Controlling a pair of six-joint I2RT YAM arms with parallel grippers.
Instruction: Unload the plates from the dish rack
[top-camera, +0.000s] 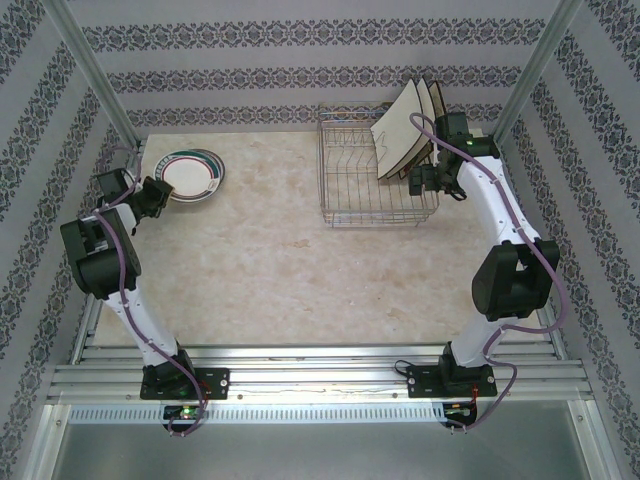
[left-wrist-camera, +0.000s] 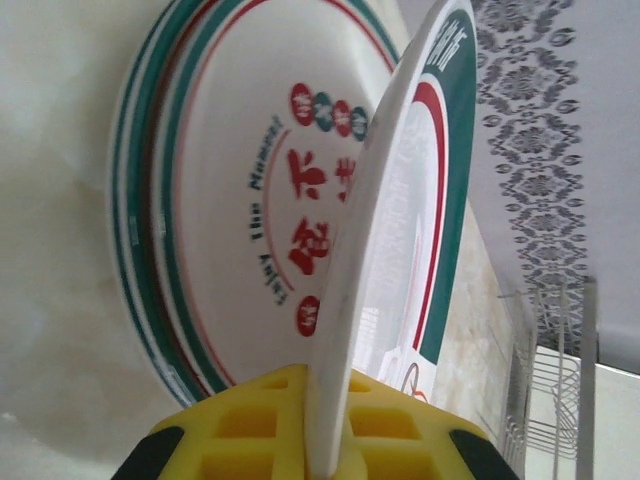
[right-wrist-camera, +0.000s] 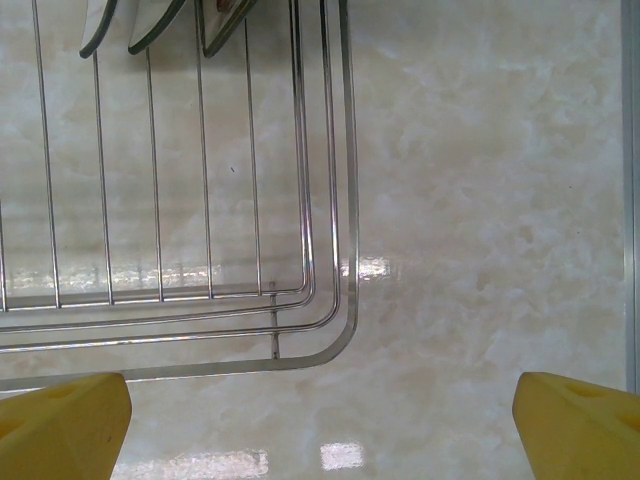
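My left gripper (left-wrist-camera: 335, 410) is shut on the rim of a round white plate with a teal and red band (left-wrist-camera: 410, 200), holding it on edge. It is tilted just above a stack of matching round plates (left-wrist-camera: 220, 200) lying flat at the table's far left (top-camera: 195, 175). The wire dish rack (top-camera: 378, 170) stands at the far right, with cream square plates (top-camera: 405, 128) leaning in its right end. My right gripper (top-camera: 437, 183) hovers open by the rack's right near corner (right-wrist-camera: 340, 300), its yellow fingers (right-wrist-camera: 60, 425) wide apart and holding nothing. The plates' dark lower edges (right-wrist-camera: 150, 25) show inside the rack.
Patterned walls close the table at the back and both sides, and metal posts stand at the far corners (top-camera: 110, 100). Marble tabletop (top-camera: 270, 270) stretches between the stack and the rack. A rail runs along the right edge (right-wrist-camera: 630, 200).
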